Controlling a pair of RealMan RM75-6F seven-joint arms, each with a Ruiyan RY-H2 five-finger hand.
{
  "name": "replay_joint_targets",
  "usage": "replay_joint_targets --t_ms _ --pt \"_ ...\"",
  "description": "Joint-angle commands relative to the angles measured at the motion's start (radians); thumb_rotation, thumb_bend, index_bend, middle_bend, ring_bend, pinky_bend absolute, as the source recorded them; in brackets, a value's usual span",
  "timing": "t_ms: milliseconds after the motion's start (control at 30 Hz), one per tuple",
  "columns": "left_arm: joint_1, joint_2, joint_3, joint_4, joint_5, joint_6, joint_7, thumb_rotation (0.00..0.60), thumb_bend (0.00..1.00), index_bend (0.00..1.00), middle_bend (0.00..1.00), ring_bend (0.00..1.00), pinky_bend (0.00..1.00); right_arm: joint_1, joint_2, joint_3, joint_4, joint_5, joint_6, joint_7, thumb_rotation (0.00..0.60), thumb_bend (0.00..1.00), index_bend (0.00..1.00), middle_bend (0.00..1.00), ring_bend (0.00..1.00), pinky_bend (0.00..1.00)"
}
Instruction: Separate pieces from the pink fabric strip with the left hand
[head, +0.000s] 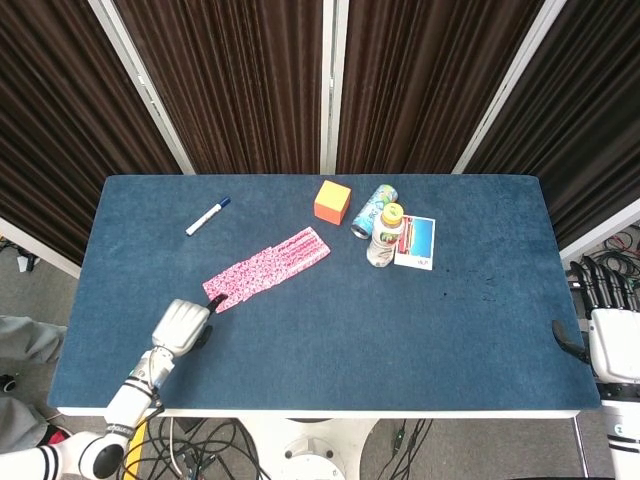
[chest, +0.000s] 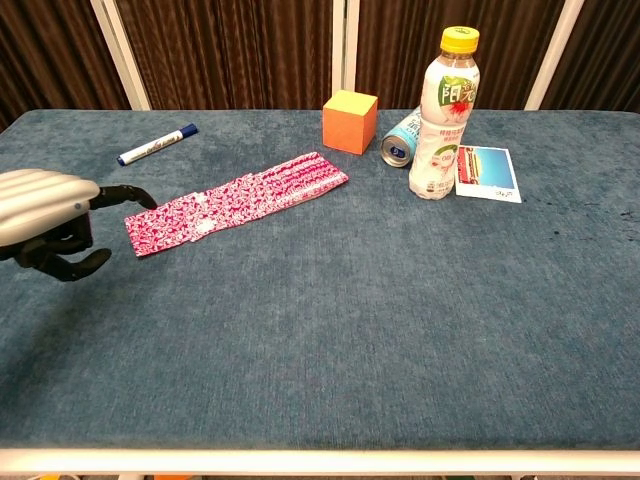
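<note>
Head view puts your left hand (head: 180, 325) over the near left part of the table (head: 330, 320), just short of the pink strip (head: 267, 269). Its dark fingertips (head: 215, 299) reach toward the strip's near end; you cannot tell from either view whether they touch it. From the chest view the same hand (chest: 45, 210) holds nothing, its fingers curled under the palm with one stretched out toward the strip (chest: 235, 201). The strip lies flat and slantwise, left of centre, its far end pointing toward the orange cube (head: 332, 201). Right of the cube a can (head: 372, 210) lies on its side, touching or just beside an upright bottle (head: 385, 236) with a yellow cap, and a card (head: 416, 243) lies flat just right of the bottle. A marker (head: 207, 216) rests well apart, toward the far left. Your right hand (head: 605, 335) hangs off the table's right edge; you cannot tell how its fingers stand
</note>
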Motion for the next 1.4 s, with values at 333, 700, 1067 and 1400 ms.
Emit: replay_joint_targets --t_ms 333,700,1067,1400 --pt "-0.074 -0.036 -0.003 0.094 -0.135 -0.119 0.032 0.6 0.52 0.15 0.99 0.97 0.96 0.003 -0.001 0.0 0.04 -0.02 0.0 0.056 0.6 0.24 0.0 0.0 0.0 0.0" --pt "-0.103 -0.055 0.012 0.135 -0.173 -0.133 0.036 0.6 0.54 0.15 0.99 0.97 0.96 0.008 -0.02 0.002 0.071 -0.015 -0.008 0.07 0.6 0.25 0.0 0.0 0.0 0.0" --pt "-0.132 -0.049 0.022 0.165 -0.263 -0.167 0.057 0.6 0.54 0.15 1.0 0.97 0.96 0.021 -0.026 0.001 0.092 -0.009 -0.035 0.089 0.6 0.24 0.0 0.0 0.0 0.0" --pt "-0.161 -0.05 0.009 0.238 -0.333 -0.198 0.041 0.6 0.54 0.15 1.0 0.97 0.96 0.031 -0.029 0.006 0.082 -0.008 -0.042 0.067 0.6 0.25 0.0 0.0 0.0 0.0"
